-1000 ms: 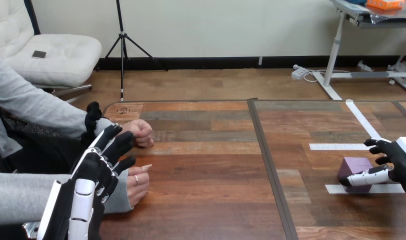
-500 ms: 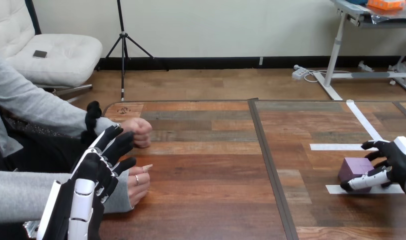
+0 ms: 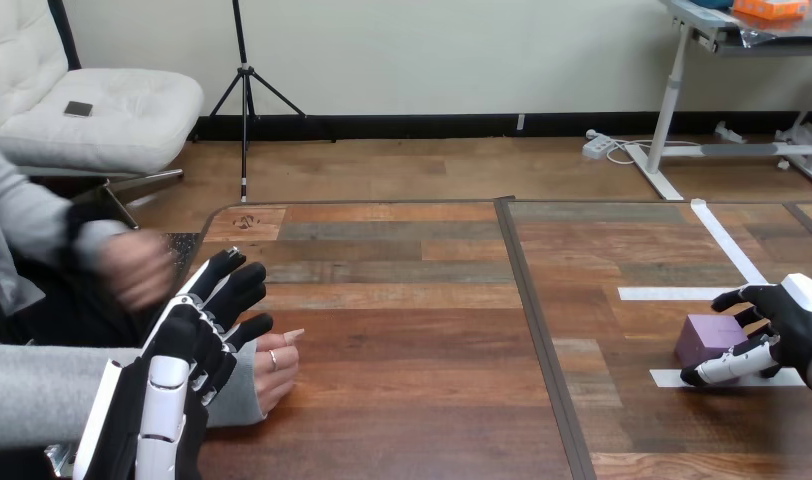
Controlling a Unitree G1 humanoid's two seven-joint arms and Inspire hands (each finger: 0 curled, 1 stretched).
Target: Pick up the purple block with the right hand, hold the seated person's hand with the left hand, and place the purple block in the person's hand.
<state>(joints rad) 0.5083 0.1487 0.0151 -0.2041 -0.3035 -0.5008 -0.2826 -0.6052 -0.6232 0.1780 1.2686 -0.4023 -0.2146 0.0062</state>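
Observation:
The purple block lies on the table at the far right, beside a strip of white tape. My right hand reaches in from the right edge and stands open about the block. Its thumb lies along the block's near side and its fingers spread behind the far side, not closed on it. My left hand is at the lower left, open with its fingers straight, over the wrist of the person's hand that rests on the table. The person's other hand is raised at the table's left edge, blurred.
White tape strips mark the table's right part, one under my right thumb. A dark seam runs down the table between its two halves. The table's far edge lies near the top of the wood.
The person's farther hand has pulled back left off the table to its edge. My right hand's fingers have crept slightly left behind the block. My left hand has not moved.

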